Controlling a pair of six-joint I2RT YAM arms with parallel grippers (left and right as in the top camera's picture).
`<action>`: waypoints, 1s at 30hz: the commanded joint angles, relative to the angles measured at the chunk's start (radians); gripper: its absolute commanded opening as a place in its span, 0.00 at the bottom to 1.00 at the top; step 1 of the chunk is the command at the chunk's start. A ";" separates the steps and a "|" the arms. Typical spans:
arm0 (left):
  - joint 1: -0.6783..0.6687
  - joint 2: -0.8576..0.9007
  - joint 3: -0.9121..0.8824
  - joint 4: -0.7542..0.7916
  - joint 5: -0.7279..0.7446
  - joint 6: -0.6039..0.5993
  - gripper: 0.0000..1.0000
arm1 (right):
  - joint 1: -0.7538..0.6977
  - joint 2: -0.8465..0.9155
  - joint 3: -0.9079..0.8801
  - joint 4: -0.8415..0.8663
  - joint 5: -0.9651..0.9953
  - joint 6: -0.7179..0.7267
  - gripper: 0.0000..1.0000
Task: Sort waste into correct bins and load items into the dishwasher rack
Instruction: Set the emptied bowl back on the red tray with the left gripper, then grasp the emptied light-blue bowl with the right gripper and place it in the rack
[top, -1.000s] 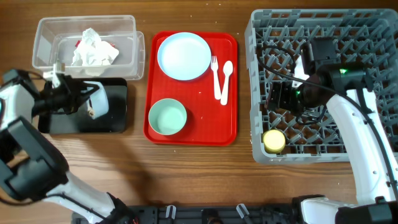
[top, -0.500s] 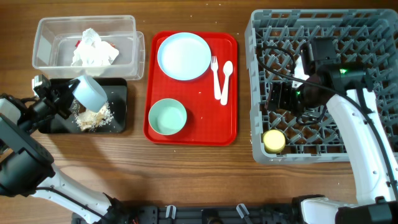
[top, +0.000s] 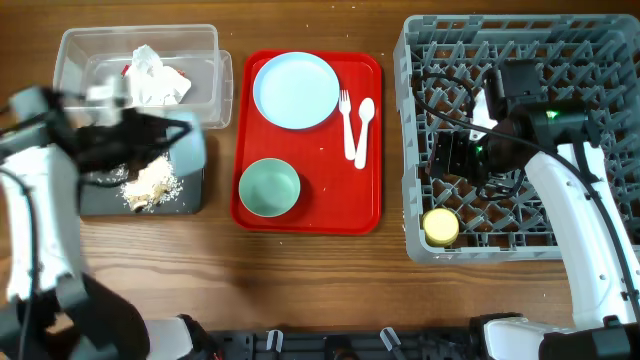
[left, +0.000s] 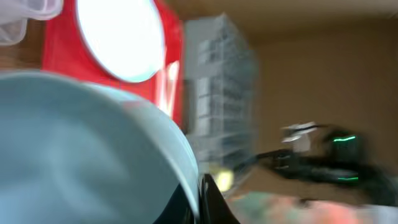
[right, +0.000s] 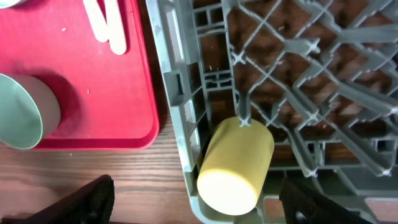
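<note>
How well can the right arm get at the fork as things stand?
Probably yes. The right gripper is open and empty over the rack, and the fork lies uncovered on the tray just past the rack's wall, though the spoon lies close beside it.

Overhead looks straight down on everything. My left wrist camera, close and blurred, faces across the red tray (left: 56, 50) toward the rack (left: 217, 81). My right wrist camera looks down closely on the rack corner nearest that tray.

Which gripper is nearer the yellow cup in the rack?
Right. The right gripper is over the dishwasher rack, close beside the yellow cup; the left gripper, holding a bowl, is over the black tray past the red tray.
</note>
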 joint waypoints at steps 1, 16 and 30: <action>-0.364 -0.084 0.003 0.147 -0.462 -0.233 0.04 | 0.004 -0.016 0.018 0.001 0.014 -0.029 0.87; -1.244 0.249 0.003 0.463 -1.140 -0.304 0.13 | 0.004 -0.016 0.018 0.010 0.014 -0.029 0.87; -0.882 0.061 0.031 0.189 -0.906 -0.536 0.54 | 0.036 -0.015 0.014 0.097 -0.101 -0.051 0.86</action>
